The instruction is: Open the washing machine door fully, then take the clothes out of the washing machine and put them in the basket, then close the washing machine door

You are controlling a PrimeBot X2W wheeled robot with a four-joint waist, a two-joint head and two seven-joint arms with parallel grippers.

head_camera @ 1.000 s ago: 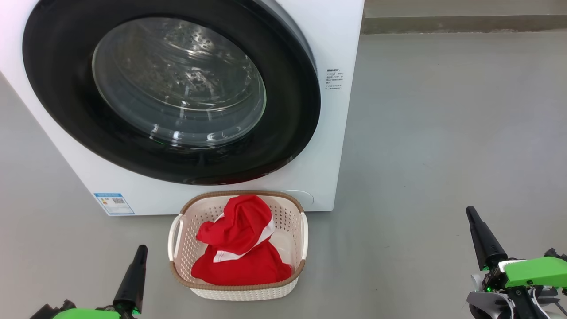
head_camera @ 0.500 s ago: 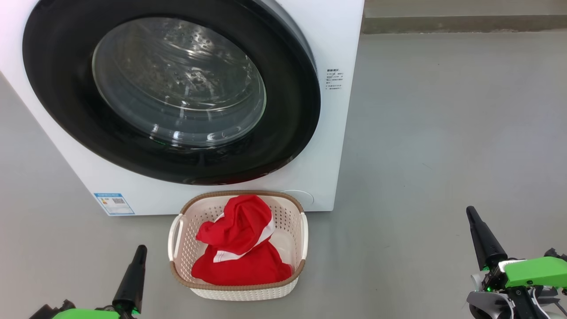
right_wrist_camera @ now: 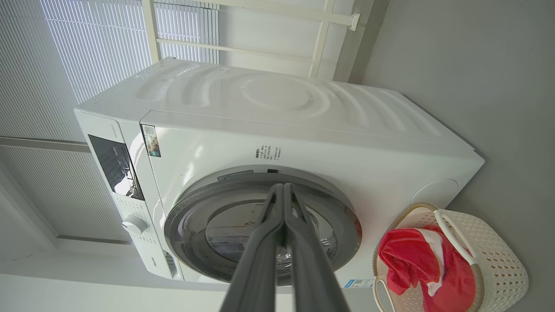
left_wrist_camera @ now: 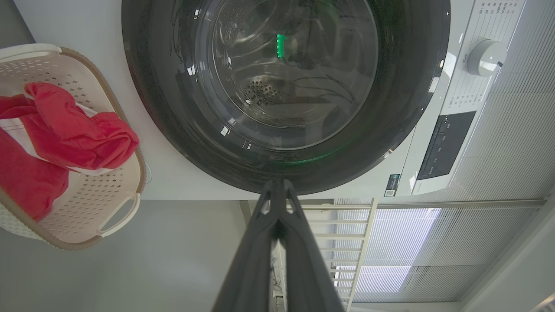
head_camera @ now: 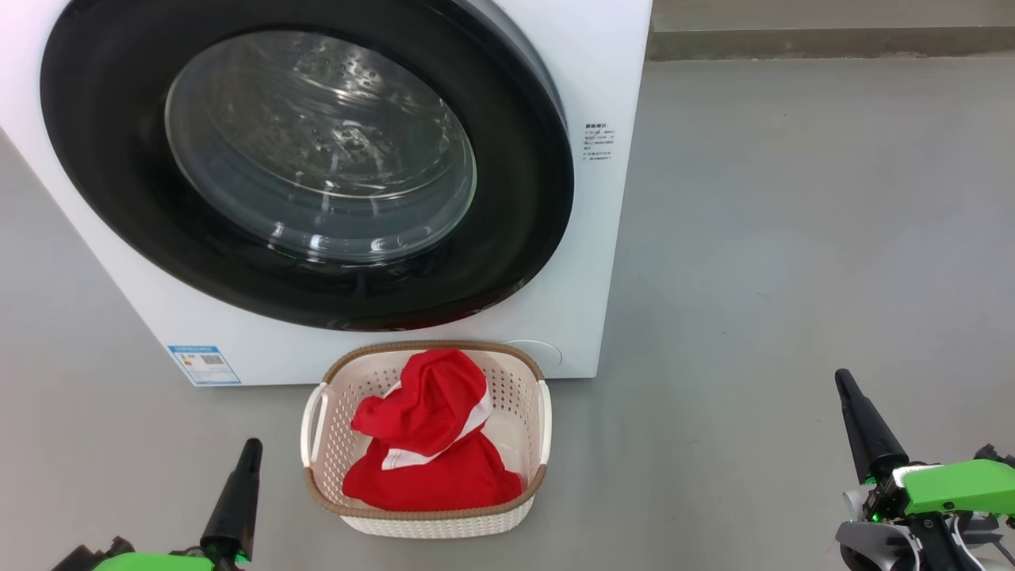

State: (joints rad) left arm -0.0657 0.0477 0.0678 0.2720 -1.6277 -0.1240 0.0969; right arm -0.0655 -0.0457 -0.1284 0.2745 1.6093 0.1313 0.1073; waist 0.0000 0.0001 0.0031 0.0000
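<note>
Bright red soft garment with white trim point(head_camera: 432, 444) lies heaped in the small cream-white perforated plastic basket with a brown woven-look rim point(head_camera: 428, 519); the large round door point(head_camera: 519, 198), glossy black rim around bulging clear glass, is shut on the big white front-loading washing machine point(head_camera: 614, 71).
The basket stands on the grey floor point(head_camera: 793, 238) just in front of the machine, below the door's lower edge and right of a small blue label sticker point(head_camera: 204, 364). The left pincer point(head_camera: 250, 450), low at the near left beside the basket, and the right pincer point(head_camera: 842, 382), at the near right well apart from it, each hold their two long dark fingers pressed together on nothing, tips pointing toward the far side and touching nothing.
</note>
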